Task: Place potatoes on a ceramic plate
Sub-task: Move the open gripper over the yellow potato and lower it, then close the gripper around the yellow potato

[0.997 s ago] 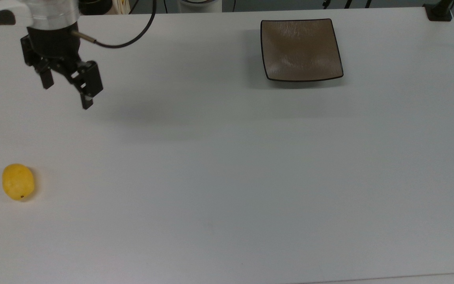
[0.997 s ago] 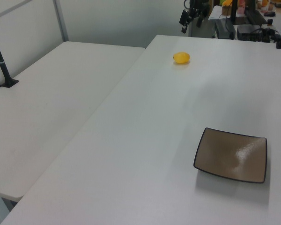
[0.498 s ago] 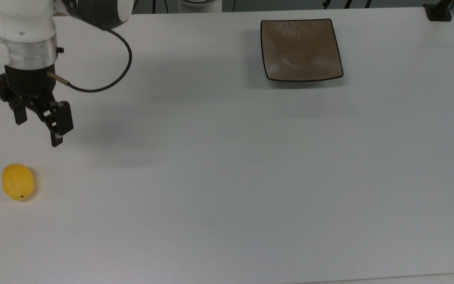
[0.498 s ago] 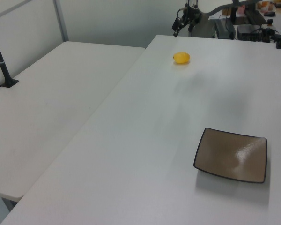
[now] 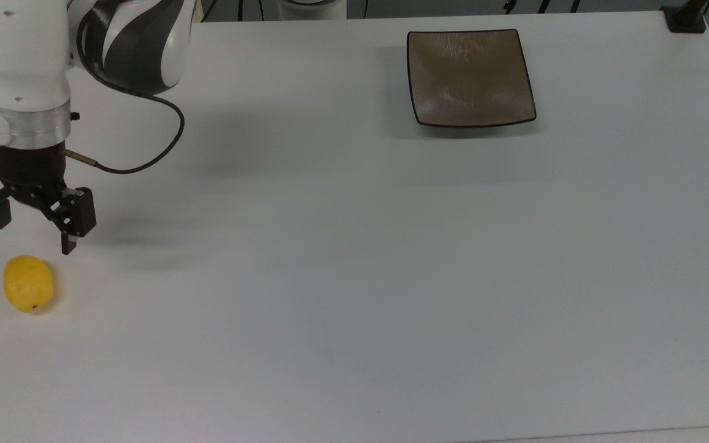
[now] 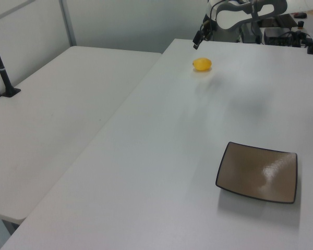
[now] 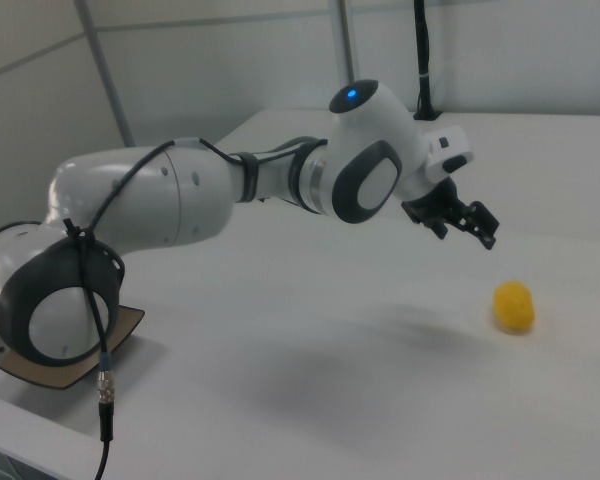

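— Where's the lemon?
— Lower left of the top view, on the white worktop, well apart from the ceramic plate at upper right.
— The end effector?
— Fingers apart, holding nothing, raised just beside the lemon.

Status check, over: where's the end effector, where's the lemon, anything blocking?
End effector open, empty, above table, short of lemon. Lemon on table, untouched. Ceramic plate empty, far across. Nothing between them.

White, rounded arm shells are showing grey joint caps (one glowing blue), a looping black cable, and a black pincer.
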